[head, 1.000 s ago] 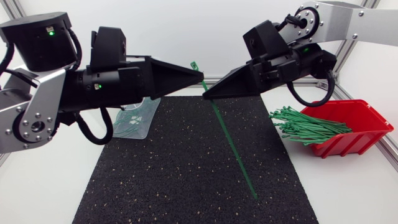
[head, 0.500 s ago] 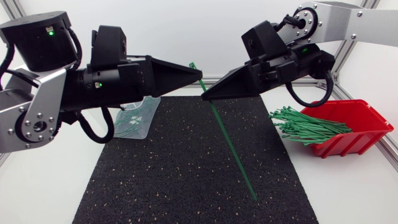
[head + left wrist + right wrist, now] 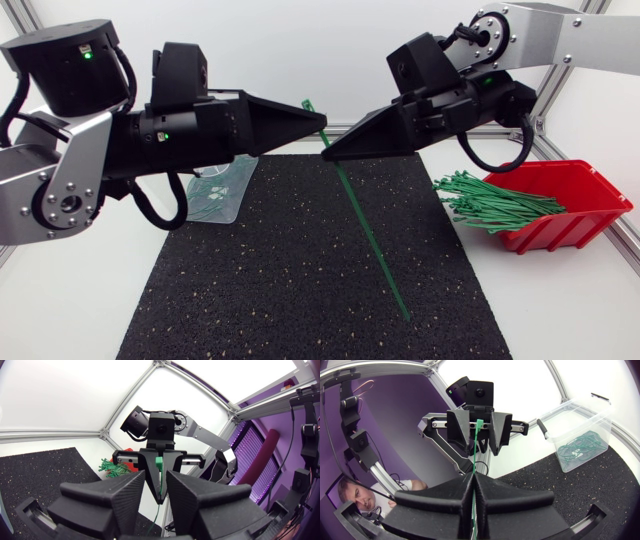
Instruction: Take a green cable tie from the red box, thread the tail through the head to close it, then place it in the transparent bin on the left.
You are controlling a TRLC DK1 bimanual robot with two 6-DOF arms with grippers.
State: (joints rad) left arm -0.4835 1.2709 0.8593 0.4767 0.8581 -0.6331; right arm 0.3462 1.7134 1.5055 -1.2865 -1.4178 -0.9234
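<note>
Black speckled mat (image 3: 300,260) over white tabletop (image 3: 80,300), both arms raised above its far half, tips nearly meeting mid-air.

Right end effector (image 3: 328,154): fingers pressed together, clamped on green cable tie (image 3: 370,230) a little below the head (image 3: 310,104). Head poking up past the tips, tail (image 3: 404,312) hanging down at a slant toward the mat's near side. Can't tell if the tip touches the mat.

Left end effector (image 3: 320,118): fingers apart per both wrist views, straddling the strap just under the head, no contact visible on either side. So not gripping.

Likely reason for the pose: tie lifted clear so the tail swings free, head held up at the left end effector for a second grip. Probably needed before bending the tail round to thread. Not yet looped.

Room:
- Open mat under and in front of both arms, plenty for swinging the tail.
- Tight at the tips: two wedges close together, little margin sideways.
- Transparent bin (image 3: 225,190) at the mat's far left corner, partly behind the left arm, looped ties already inside. Short reach for the drop.
- Red box (image 3: 580,210) at the right tabletop edge, bundle of spare ties (image 3: 490,200) spilling over its rim toward the mat. Worth keeping the tail away from that.
</note>
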